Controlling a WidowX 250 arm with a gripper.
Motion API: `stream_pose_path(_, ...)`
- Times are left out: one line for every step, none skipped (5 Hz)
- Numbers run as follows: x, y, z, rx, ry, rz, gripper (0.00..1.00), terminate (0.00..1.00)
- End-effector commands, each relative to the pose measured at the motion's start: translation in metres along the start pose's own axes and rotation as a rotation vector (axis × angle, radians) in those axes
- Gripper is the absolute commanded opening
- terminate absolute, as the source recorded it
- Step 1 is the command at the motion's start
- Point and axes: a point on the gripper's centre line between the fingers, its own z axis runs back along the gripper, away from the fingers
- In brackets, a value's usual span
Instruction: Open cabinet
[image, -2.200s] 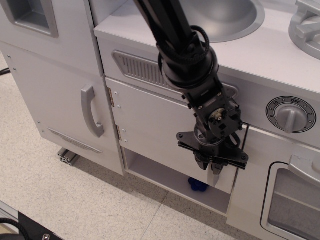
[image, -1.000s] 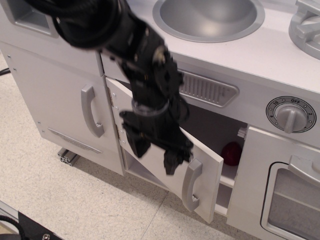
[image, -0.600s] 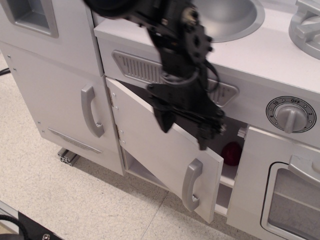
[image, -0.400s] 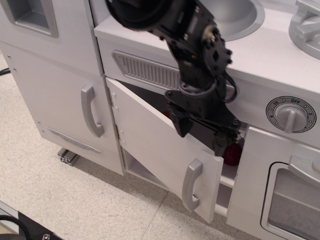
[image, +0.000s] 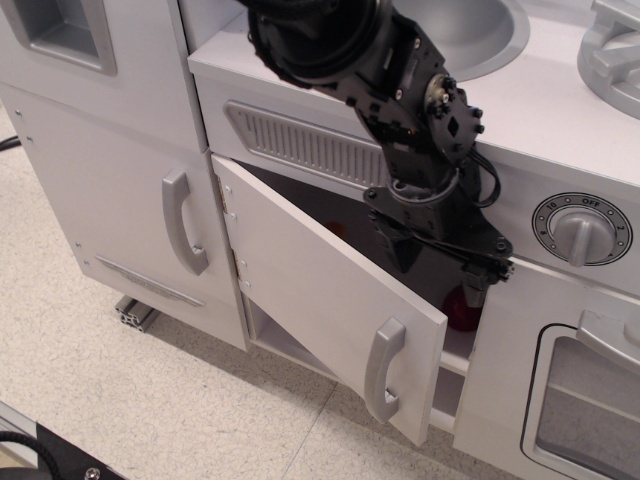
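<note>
Door (image: 320, 290): swung partly open from its left hinges, handle (image: 383, 367) at its free edge.
Gripper (image: 440, 270): above door's free edge, inside opening; grip state cannot be told, grasps nothing visible.
Risk: arm may snag the door's top edge or knock red object (image: 462, 308) behind door.

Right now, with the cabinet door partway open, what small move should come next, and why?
Probably move the hand in behind the door's free edge and push it further open: the cabinet door already hangs ajar, its handle is free, and the hand sits in the opening.
</note>
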Motion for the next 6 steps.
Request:
stream_pose_path(-0.003,0.008,-0.004,0.07,-0.003,0.023,1.0,0.0)
stream_pose_path(-0.024,0.022,-0.004,0.091,0.044,0.024,1.0,0.0)
stream_pose_path(-0.045,0.04,0.0,0.119,0.074,0.019,1.0,0.0)
stream_pose_path(-0.067,0.066,0.007,0.135,0.1,0.038,1.0,0.0)
stream_pose_path(-0.082,0.096,0.003,0.176,0.135,0.065,1.0,0.0)
stream_pose_path(-0.091,0.12,-0.003,0.222,0.133,0.08,1.0,0.0)
